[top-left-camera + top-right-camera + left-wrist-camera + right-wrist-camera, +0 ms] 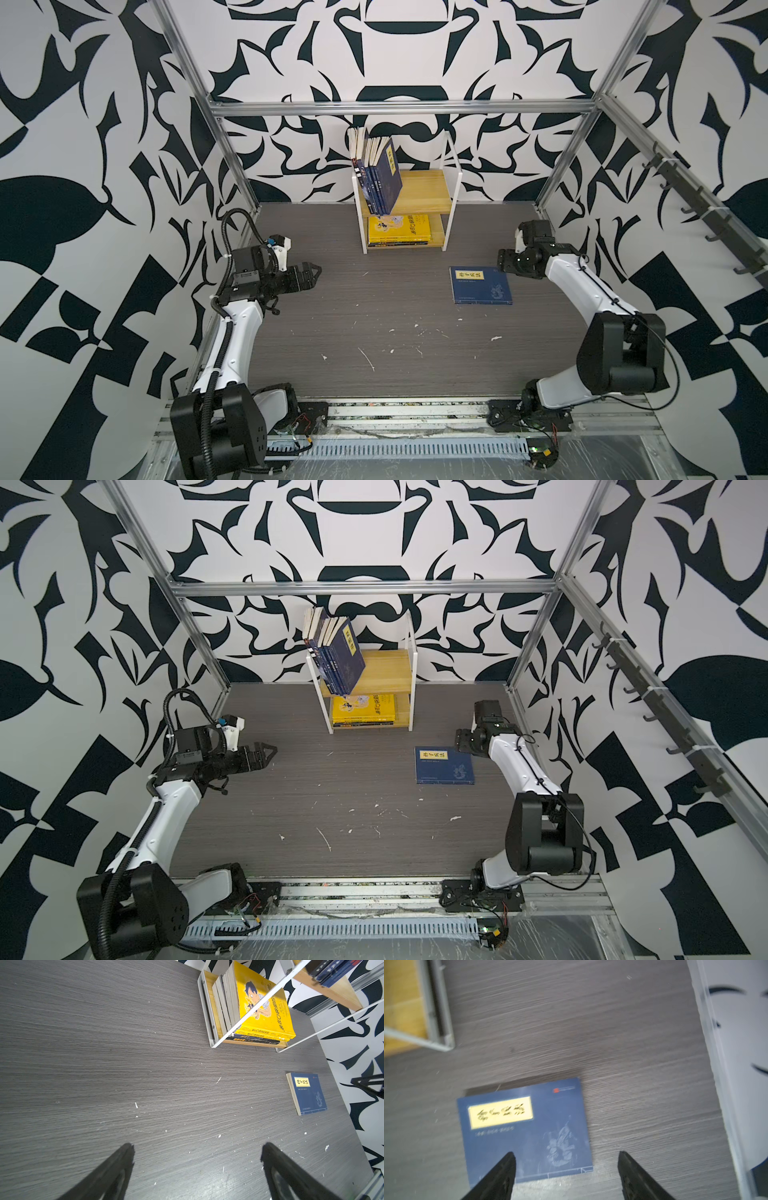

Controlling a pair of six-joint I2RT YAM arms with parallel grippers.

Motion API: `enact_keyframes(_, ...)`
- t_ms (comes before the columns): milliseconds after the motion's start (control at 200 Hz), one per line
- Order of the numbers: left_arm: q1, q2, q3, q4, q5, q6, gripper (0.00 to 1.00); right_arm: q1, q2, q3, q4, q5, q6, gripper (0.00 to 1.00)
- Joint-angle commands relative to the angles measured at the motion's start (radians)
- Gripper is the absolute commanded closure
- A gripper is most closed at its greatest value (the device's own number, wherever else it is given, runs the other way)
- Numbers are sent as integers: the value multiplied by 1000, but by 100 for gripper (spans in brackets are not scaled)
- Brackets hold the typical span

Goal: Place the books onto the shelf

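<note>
Shelf (424, 189) nearly stocked: navy paperbacks (384, 174) lean on its top tier, yellow cartoon books (399, 228) lie stacked below (one navy book (480, 285) is left flat on the tabletop (374, 332)). The left gripper (196, 1148) and right gripper (566, 1156) are spread wide, holding nothing.

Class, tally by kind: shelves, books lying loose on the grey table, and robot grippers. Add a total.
Shelves: 1, two-tier wooden shelf with white frame
Loose books: 1, navy paperback with yellow label
Grippers: 2, left gripper and right gripper
Total: 4
</note>
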Motion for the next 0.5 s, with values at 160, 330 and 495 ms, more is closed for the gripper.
enact_keyframes(160,4,-18,19,-6,6,-7,0,-34,123,-26,99,-75,83,21)
enact_keyframes(330,6,-11,18,-6,7,-5,0,-34,202,-36,124,-135,90,23)
enact_keyframes(495,6,2,28,-9,15,-13,0,-21,218,-60,129,-192,92,26)
